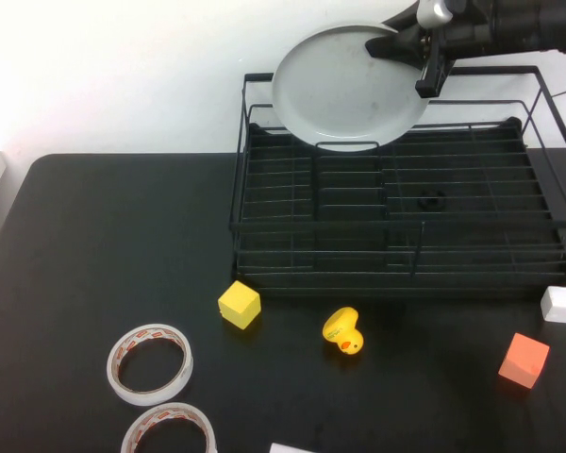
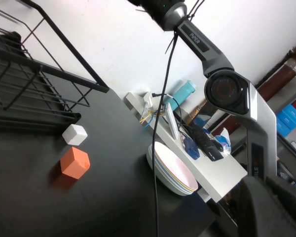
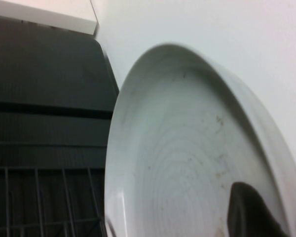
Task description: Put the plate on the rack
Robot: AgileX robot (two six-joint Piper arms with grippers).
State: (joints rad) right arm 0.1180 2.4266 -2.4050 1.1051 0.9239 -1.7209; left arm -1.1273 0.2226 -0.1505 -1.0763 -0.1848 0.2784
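The pale grey-white plate (image 1: 349, 85) hangs tilted in the air above the back rail of the black wire rack (image 1: 396, 217). My right gripper (image 1: 397, 41) reaches in from the upper right and is shut on the plate's rim. In the right wrist view one dark finger (image 3: 254, 212) lies on the smudged inner face of the plate (image 3: 187, 163), with the rack's wires (image 3: 39, 197) below. My left gripper (image 2: 276, 207) is out of the high view. It shows as dark, shut fingers in the left wrist view, off the table's right side, holding nothing.
In front of the rack lie a yellow block (image 1: 239, 305), a rubber duck (image 1: 343, 331), an orange block (image 1: 524, 360) and a white block (image 1: 561, 304). Two clear tape rings (image 1: 150, 363) sit at the front left. A stack of bowls (image 2: 172, 170) stands at the table's right edge.
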